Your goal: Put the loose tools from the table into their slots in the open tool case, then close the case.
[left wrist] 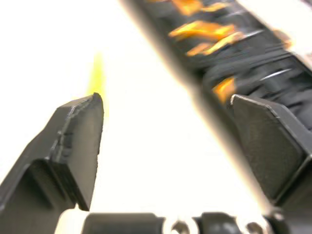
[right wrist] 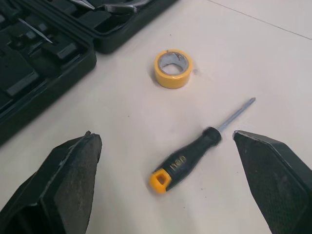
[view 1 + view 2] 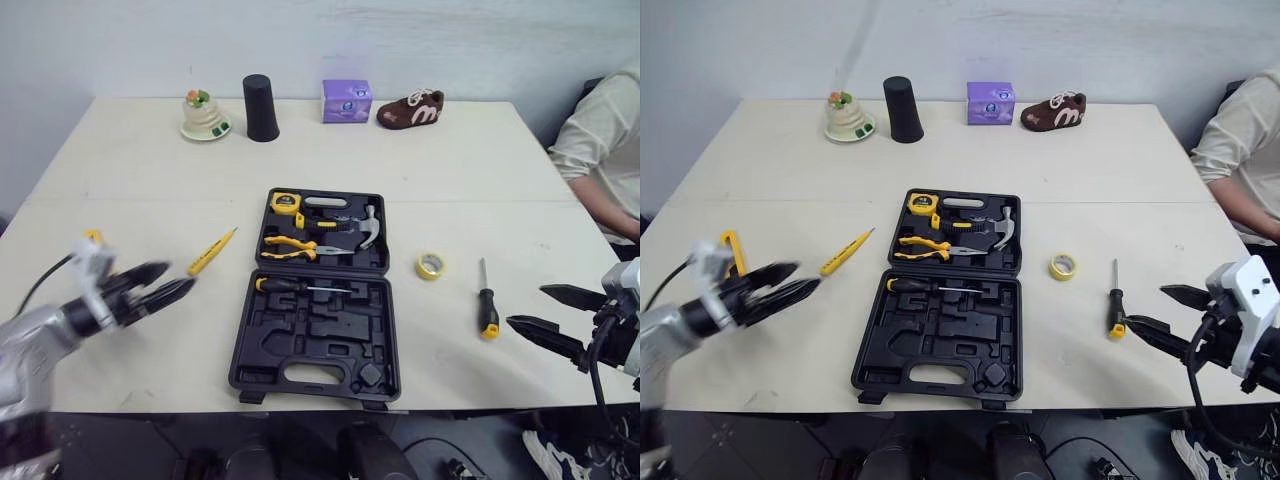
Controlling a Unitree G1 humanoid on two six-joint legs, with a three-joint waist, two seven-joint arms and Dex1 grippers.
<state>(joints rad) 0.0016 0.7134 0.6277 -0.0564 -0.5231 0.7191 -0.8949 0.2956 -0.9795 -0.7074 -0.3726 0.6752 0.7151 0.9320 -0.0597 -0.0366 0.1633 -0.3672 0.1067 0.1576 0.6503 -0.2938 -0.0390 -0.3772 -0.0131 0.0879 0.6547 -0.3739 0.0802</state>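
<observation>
Beige tabletop [image 3: 450,160]; black plastic tool case [image 3: 243,330] lies open. Pickup stage judged: right gripper [image 3: 528,307], jaws spread, is aimed at black-and-yellow screwdriver [image 2: 187,158]; descent and closure required. Left gripper [image 3: 178,277] likewise spread, empty.

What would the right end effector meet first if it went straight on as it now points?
Probably the black-and-yellow screwdriver, which lies on the table ahead of the open right end effector. The yellow tape roll lies beyond. Height over the table is unclear.
</observation>
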